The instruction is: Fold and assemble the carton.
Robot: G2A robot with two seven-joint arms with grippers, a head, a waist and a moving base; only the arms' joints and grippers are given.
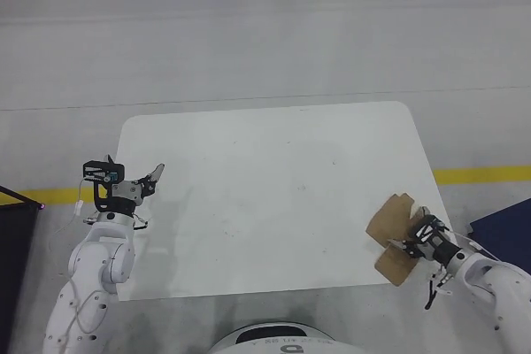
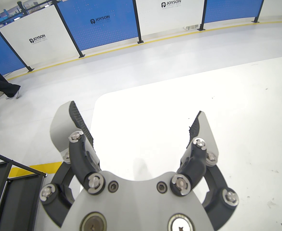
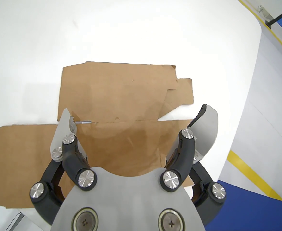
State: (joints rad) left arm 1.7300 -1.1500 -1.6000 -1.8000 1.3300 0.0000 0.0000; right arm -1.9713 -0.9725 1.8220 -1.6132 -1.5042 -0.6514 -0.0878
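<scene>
Matt brown cardboard carton (image 3: 121,92) on smooth white table (image 1: 274,195).

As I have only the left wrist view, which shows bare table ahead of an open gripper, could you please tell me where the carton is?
Observer: The carton lies on the table by its near right corner, on the robot's side, far from the left gripper.
Operator: Thank you. Is any of it folded up?
Observer: No, it lies flat as an unfolded blank, with one small flap sticking out at a side.
Operator: And where is the other arm, please?
Observer: The right gripper is over the carton with its jaws open, holding nothing.
</scene>
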